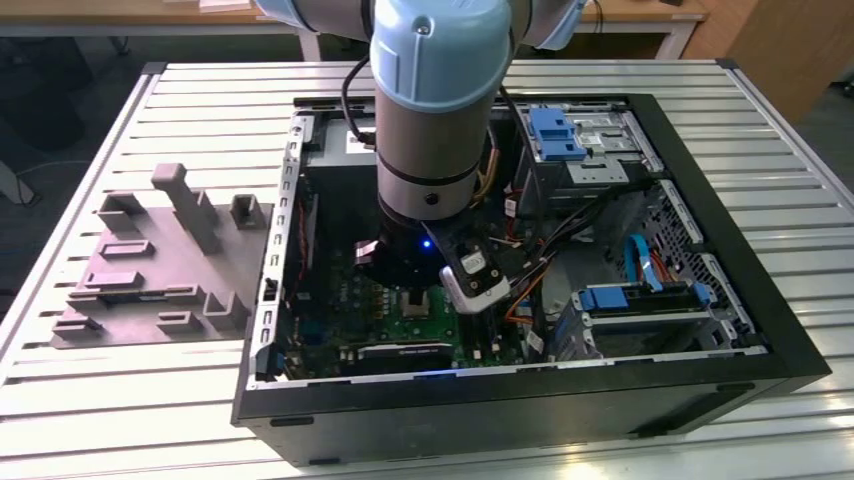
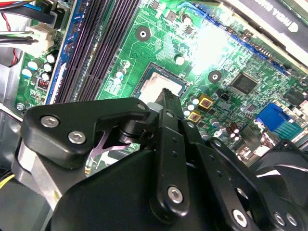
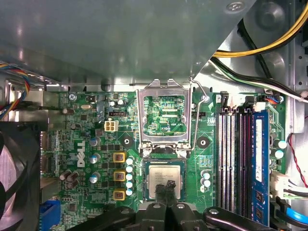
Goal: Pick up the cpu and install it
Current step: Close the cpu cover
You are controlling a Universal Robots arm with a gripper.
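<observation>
The cpu [image 3: 164, 181] lies in the socket [image 3: 163, 180] on the green motherboard [image 3: 86, 144], just below the raised load frame [image 3: 162, 118]. Our gripper [image 3: 167, 191] has its fingertips pressed together, touching the chip's top. We judge it best to seat the chip flat, corners aligned, without sideways force.

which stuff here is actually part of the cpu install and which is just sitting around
Part of the job: cpu, lying in the socket with its frame flipped open; gripper right over the cpu.

Just around: grey tray, RAM slots, blue drive brackets, cables.
</observation>
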